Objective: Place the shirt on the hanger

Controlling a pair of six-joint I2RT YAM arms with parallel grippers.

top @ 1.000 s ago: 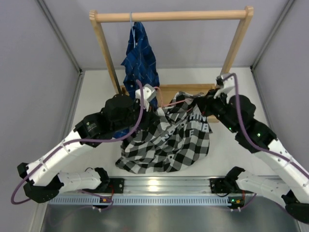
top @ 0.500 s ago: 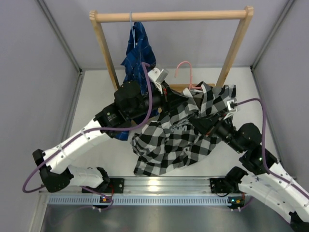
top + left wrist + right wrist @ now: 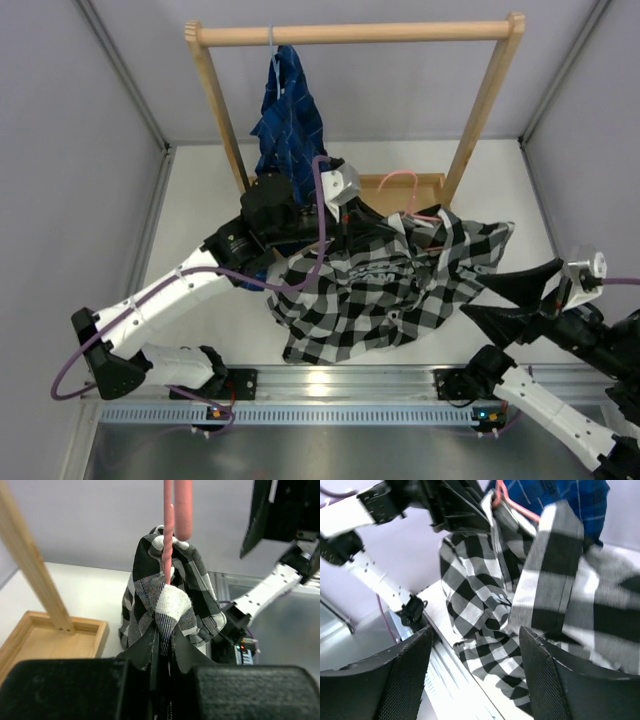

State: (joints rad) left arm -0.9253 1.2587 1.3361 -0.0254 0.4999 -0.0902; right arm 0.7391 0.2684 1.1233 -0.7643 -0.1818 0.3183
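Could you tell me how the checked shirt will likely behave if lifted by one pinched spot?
Probably floppy: the shirt hangs in loose folds from the left gripper. Likely light, since that one pinch holds it up. It may slip along the thin hanger.

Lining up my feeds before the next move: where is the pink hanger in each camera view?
Top external: the hanger is just right of centre, its hook seen against the wooden tray.
Left wrist: the hanger is top centre, a vertical wire rising from bunched fabric.
Right wrist: the hanger is top centre, slanting along the fabric's upper edge.
Shared landmark: the shirt hanging beneath it.
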